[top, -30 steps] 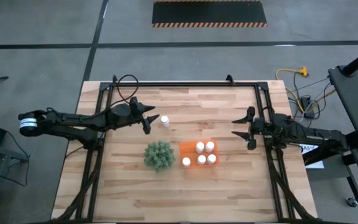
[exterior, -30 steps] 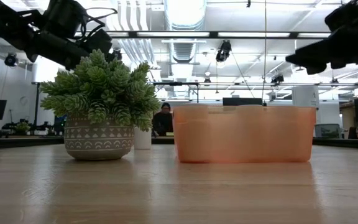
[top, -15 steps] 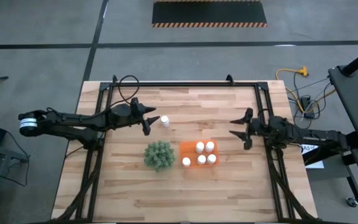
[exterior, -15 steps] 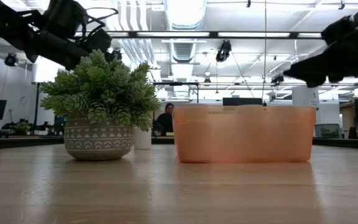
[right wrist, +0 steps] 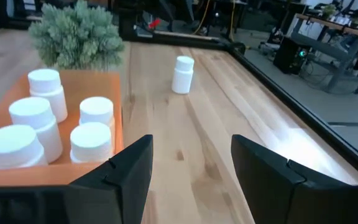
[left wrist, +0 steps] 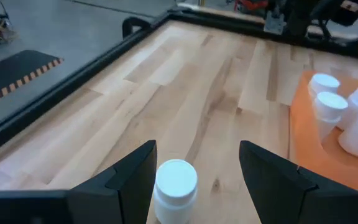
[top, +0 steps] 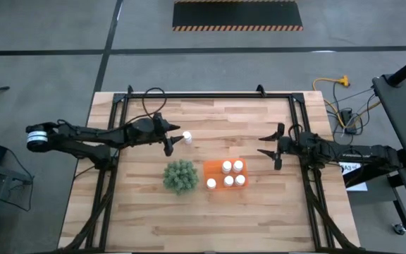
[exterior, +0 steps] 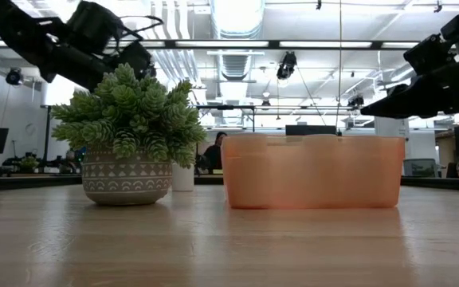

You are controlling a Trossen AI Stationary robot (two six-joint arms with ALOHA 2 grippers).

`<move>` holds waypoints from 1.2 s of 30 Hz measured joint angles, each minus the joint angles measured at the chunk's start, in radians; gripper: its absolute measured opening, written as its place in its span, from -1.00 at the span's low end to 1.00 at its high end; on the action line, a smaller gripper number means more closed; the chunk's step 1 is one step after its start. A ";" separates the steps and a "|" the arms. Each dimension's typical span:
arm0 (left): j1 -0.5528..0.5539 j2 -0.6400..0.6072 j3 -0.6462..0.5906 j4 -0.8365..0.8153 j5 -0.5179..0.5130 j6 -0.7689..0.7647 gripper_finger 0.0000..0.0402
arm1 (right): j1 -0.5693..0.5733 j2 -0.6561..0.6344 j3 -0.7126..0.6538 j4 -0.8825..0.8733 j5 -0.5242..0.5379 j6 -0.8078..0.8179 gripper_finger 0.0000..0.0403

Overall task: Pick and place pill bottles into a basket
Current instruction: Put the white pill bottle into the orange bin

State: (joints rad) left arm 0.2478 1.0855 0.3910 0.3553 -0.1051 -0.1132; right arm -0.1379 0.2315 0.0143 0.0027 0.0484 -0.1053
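Left gripper [top: 175, 141] is being held with its fingers [left wrist: 124, 180] spread apart, and a single white pill bottle [top: 187, 137] is standing upright on the table [top: 224, 116] right in front of the tips, partly between them in the left wrist view [left wrist: 175, 189]; no contact with either finger is being shown. In the low view this gripper [exterior: 138, 62] is being carried above the table, over the plant. Just beyond the bottle, toward the table's near side, a round green plant [top: 180, 176] in a patterned pot [exterior: 126, 178] is being seen, and directly beside the plant, on the side away from the left arm, the orange basket [top: 212, 169] is sitting. Five pill bottles [top: 228, 174] are standing upright inside the basket, caps up, as is also being shown in the right wrist view [right wrist: 42, 127]. Farther out, past the basket, the right gripper [top: 271, 149] is being held above the table with its fingers [right wrist: 128, 167] apart and nothing between them, well apart from the basket's far end and pointed toward the lone bottle [right wrist: 183, 74]. A person [exterior: 212, 151] is being seen in the room behind the table.
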 joint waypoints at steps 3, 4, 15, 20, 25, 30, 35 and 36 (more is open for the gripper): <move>0.000 0.071 0.035 -0.023 0.019 0.020 0.05 | 0.000 0.015 0.000 0.000 0.000 -0.003 0.03; 0.000 0.098 0.053 -0.043 0.030 0.025 0.05 | 0.000 0.018 0.000 0.000 0.000 -0.003 0.03; 0.000 0.262 0.215 -0.232 0.046 0.076 0.05 | 0.000 0.026 0.000 0.001 -0.001 -0.001 0.03; 0.000 0.259 0.217 -0.233 0.045 0.074 0.05 | 0.000 0.026 0.000 0.001 -0.001 -0.001 0.03; 0.000 0.262 0.216 -0.231 0.001 0.072 0.05 | 0.000 0.025 0.000 0.001 -0.001 -0.001 0.03; 0.000 0.266 0.215 -0.231 -0.008 0.072 0.05 | 0.000 0.026 0.000 0.002 -0.001 -0.003 0.03; 0.000 0.266 0.214 -0.230 -0.037 0.065 0.05 | 0.000 0.026 0.000 0.002 -0.001 -0.003 0.03; 0.000 0.266 0.214 -0.229 -0.047 0.055 0.05 | 0.000 0.026 0.000 0.001 -0.001 -0.001 0.03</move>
State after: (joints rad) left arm 0.2476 1.3514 0.6048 0.1265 -0.1524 -0.0578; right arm -0.1383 0.2573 0.0147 0.0042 0.0471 -0.1059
